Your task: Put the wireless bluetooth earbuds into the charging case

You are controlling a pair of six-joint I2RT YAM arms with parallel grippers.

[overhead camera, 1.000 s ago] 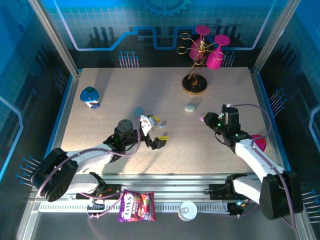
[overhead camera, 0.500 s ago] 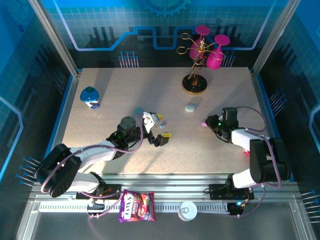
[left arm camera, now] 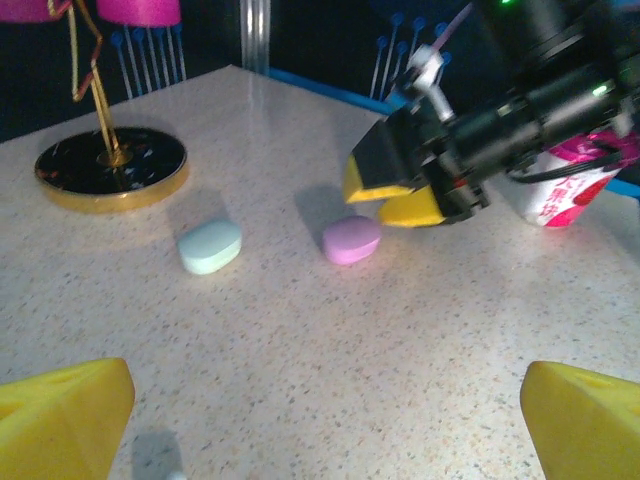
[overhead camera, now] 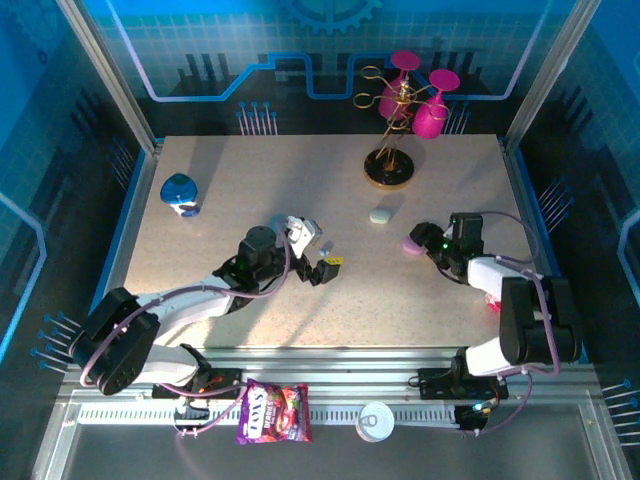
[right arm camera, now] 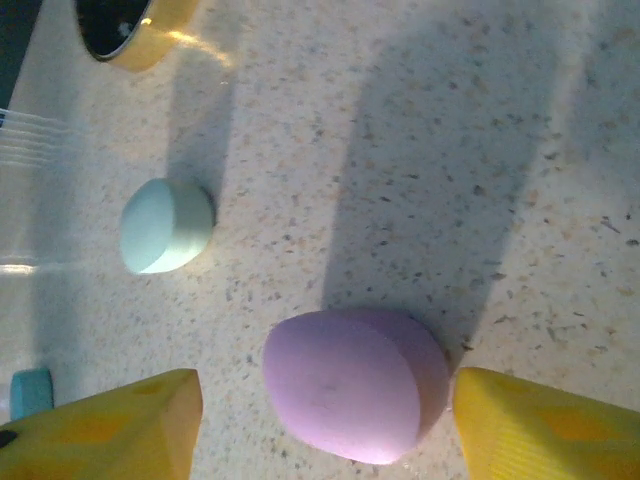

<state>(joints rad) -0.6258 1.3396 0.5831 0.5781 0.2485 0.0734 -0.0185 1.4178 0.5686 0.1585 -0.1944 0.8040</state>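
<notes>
**Purple case lies between spread right jaws; earbud near left arm**

A tiny light-blue earbud (overhead camera: 326, 247) lies on the speckled table (overhead camera: 240, 180) a little left of centre, in front of the left gripper (overhead camera: 322, 250). It is too small to say how it is turned. In the right wrist view a small teal piece (right arm camera: 30, 392) sits at the left edge, probably the same earbud. The left gripper's jaws are spread wide with nothing between them, and its yellow fingertips (left arm camera: 62, 415) sit at the two lower corners of its own camera's view.

Right of centre lies the pink-purple charging case (overhead camera: 413, 243) (left arm camera: 351, 240) (right arm camera: 355, 385), shut and flat on the table. The right gripper (overhead camera: 428, 243) (left arm camera: 392, 193) (right arm camera: 325, 430) is low over it with its jaws parted, one yellow pad on each side of the case. There is a clear gap on one side. On the other side the pad is just beside the case (I cannot tell whether it touches).

The mint charging case (overhead camera: 381, 215) (left arm camera: 210, 246) (right arm camera: 166, 225), also shut, rests near the purple one, to its far left.

Beyond the mint case stands a gold wire rack on a round black base (overhead camera: 389, 172) (left arm camera: 110, 168), holding magenta glasses (overhead camera: 428, 118). A blue-capped object (overhead camera: 180, 193) sits at the far left of the table. A pink-and-white cup (left arm camera: 560, 195) stands behind the right arm. On the near rail lie a candy bag (overhead camera: 273, 412) and a white lid (overhead camera: 377, 420).
</notes>
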